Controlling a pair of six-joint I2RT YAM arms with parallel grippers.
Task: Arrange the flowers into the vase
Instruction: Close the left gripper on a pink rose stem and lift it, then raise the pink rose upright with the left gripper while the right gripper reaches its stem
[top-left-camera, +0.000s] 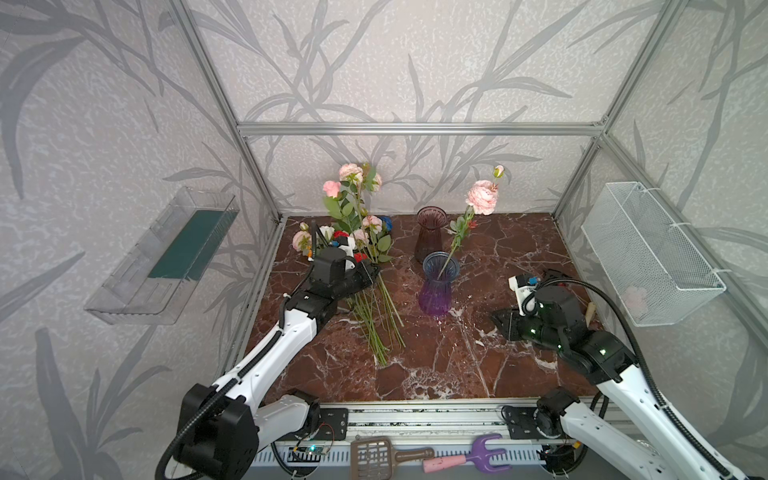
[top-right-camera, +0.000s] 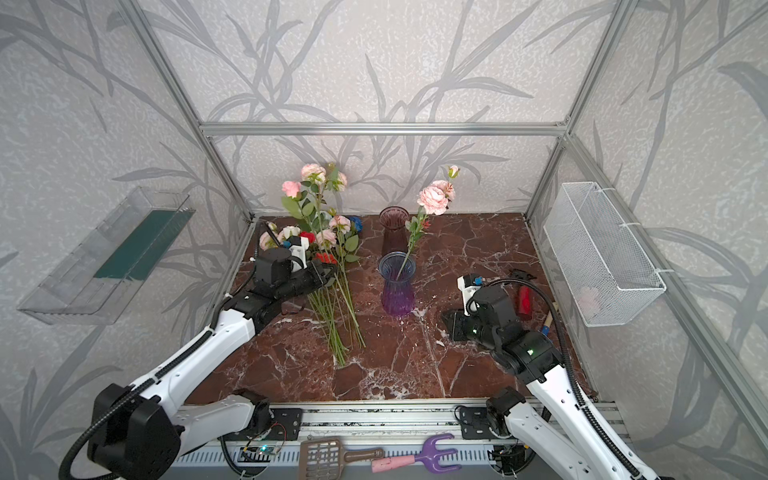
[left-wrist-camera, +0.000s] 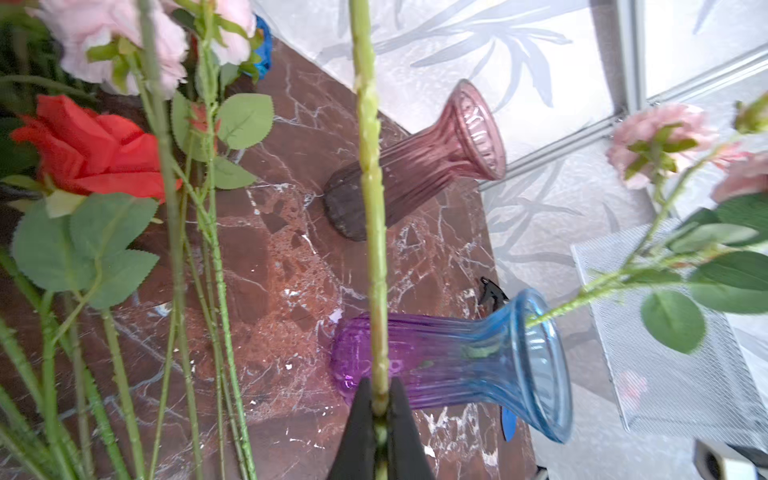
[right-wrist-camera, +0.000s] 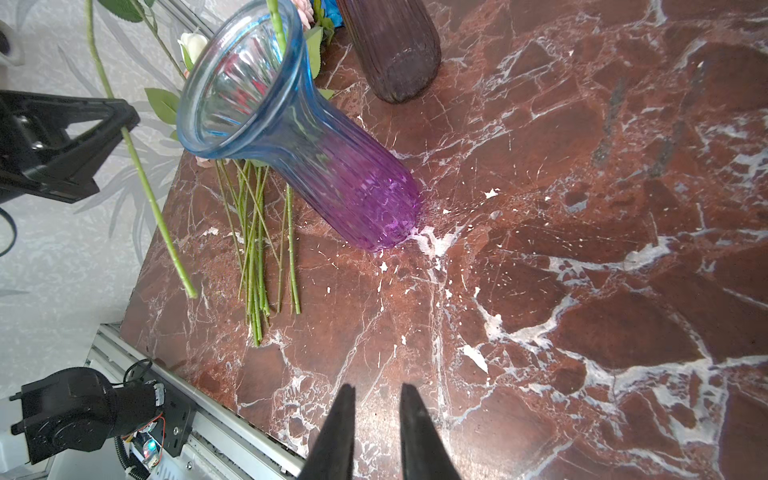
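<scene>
My left gripper is shut on a thick green stem of one of the flowers. In both top views that gripper holds the stem upright over the pile, with pink blooms at the top. The other flowers lie on the marble table, stems toward the front. The blue and purple glass vase stands mid-table with one pink peony in it. My right gripper hovers well above the table, to the right of the vase, open with nothing between its fingers.
A maroon glass vase stands behind the blue one. A white wire basket hangs on the right wall and a clear plastic shelf on the left wall. A red object lies by the right arm. A brown scoop and purple rake lie on the front rail.
</scene>
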